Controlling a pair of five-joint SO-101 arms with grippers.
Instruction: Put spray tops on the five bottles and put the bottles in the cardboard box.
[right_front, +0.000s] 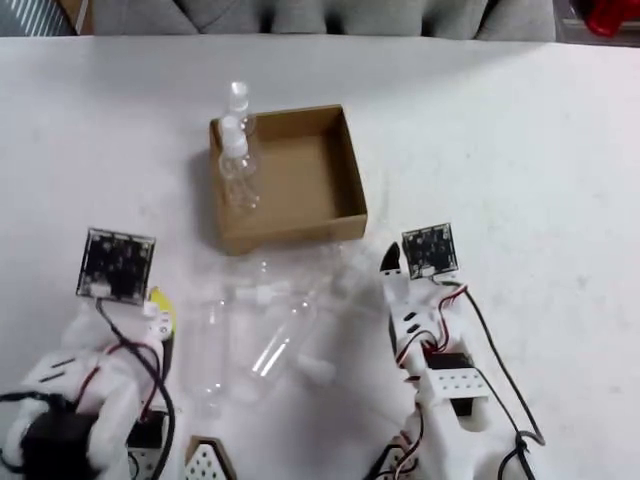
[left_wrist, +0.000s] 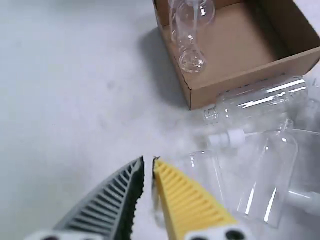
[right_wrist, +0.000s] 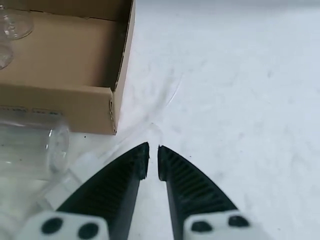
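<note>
The cardboard box (right_front: 335, 165) sits at mid-table, and two clear bottles with white spray tops (right_front: 238, 150) stand against its left wall. Several clear bottles (right_front: 262, 335) lie on the table in front of the box, with loose white spray tops (right_front: 266, 293) among them. My left gripper (right_front: 163, 302), grey and yellow, is shut and empty, left of the lying bottles (left_wrist: 260, 100). My right gripper (right_front: 390, 260), black, is shut and empty near the box's front right corner (right_wrist: 113, 107). A lying bottle (right_wrist: 30, 150) rests beside it.
The white table (right_front: 500, 150) has open room to the right of the box and along the far side. Both arms' bases and cables (right_front: 490, 380) take up the near edge. Chairs stand beyond the far edge.
</note>
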